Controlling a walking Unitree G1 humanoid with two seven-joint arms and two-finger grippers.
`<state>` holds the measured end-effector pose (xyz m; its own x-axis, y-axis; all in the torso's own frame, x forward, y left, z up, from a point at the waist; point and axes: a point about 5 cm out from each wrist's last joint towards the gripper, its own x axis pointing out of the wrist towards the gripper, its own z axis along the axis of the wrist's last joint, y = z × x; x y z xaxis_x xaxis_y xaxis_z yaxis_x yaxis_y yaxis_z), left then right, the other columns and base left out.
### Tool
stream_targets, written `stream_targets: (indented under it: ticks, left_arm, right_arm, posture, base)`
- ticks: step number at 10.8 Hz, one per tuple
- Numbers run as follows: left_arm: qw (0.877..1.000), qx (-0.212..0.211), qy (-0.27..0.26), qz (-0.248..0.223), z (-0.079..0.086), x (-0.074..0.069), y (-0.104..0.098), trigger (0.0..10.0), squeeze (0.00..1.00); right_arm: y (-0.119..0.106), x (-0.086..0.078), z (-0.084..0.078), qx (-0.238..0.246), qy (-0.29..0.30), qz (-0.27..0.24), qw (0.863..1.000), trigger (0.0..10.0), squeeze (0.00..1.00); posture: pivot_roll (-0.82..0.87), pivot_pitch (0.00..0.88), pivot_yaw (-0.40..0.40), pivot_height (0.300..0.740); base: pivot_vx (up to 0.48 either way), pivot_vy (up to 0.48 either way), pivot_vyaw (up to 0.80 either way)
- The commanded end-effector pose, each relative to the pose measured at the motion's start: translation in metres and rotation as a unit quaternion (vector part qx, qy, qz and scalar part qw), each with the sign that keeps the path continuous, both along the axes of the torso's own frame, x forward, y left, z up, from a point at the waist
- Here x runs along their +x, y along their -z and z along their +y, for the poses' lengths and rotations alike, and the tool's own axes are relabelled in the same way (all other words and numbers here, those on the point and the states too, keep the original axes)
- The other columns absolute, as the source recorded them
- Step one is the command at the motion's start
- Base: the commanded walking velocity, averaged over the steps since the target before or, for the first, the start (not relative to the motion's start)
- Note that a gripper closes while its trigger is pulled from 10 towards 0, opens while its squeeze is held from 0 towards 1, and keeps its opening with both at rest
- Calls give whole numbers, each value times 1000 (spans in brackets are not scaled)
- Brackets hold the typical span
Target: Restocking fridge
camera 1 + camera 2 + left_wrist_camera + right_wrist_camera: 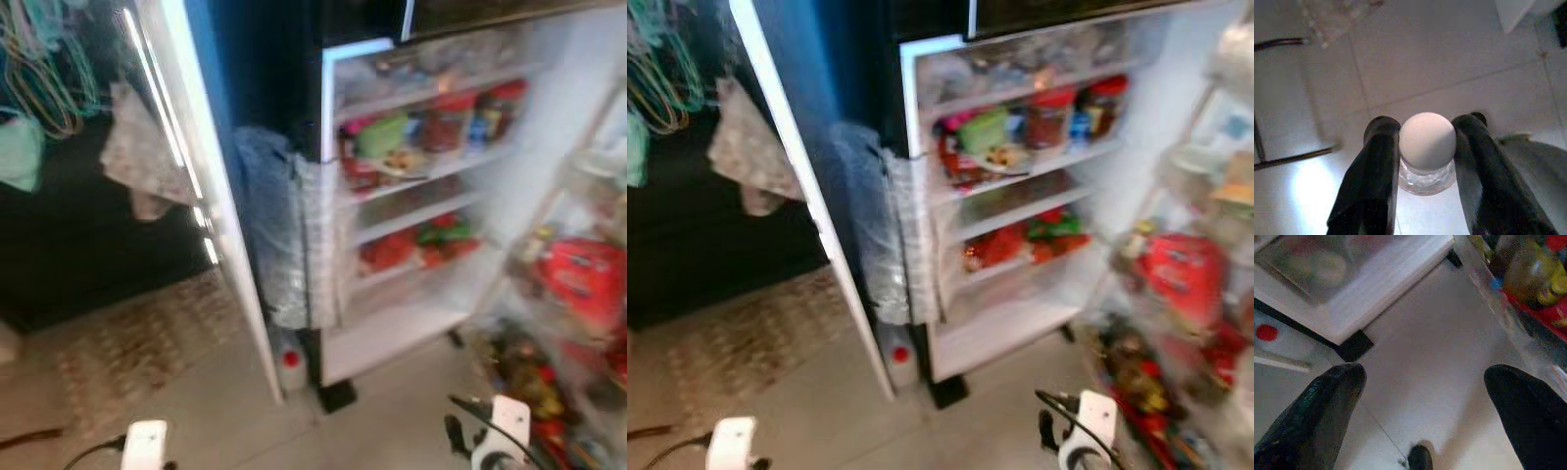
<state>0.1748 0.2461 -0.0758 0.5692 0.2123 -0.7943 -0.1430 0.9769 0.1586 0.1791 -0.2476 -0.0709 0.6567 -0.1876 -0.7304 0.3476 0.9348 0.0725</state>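
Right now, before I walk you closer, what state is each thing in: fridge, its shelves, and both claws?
White fridge: open, lower door swung wide.
Fridge shelves: stocked with red-lidded jars and packets; lowest shelf looks bare.
Left claw: shut on a clear bottle with a white round cap, held above the tiled floor.
Right claw: open, holding nothing, pointed down at the floor.
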Motion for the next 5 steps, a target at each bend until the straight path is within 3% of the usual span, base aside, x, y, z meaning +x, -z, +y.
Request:
stream_targets:
  ticks: [1,2,4,5]
  left_arm:
    - [1000,-7,2,-4,-4,4,-1,10000,0]
    - [1000,-7,2,-5,-4,4,-1,10000,0]
    - [1000,-7,1,-6,-4,4,-1,10000,0]
    - [1000,-7,2,-4,-5,4,-1,10000,0]
  right_arm:
    - [4,-17,-12,-3,20,20,1000,10000,0]
    - [5,-21,-14,-8,18,27,999,10000,0]
    - [7,-23,-13,-9,16,33,999,10000,0]
    - [9,-23,-8,-5,18,36,999,10000,0]
  posture:
    - [-87,0,42,740]
    - [-84,0,41,740]
    - [-84,0,41,740]
    - [-84,0,39,740]
  base:
    - [0,0,0]
    - [0,0,0]
    - [0,0,675]
    - [0,0,0]
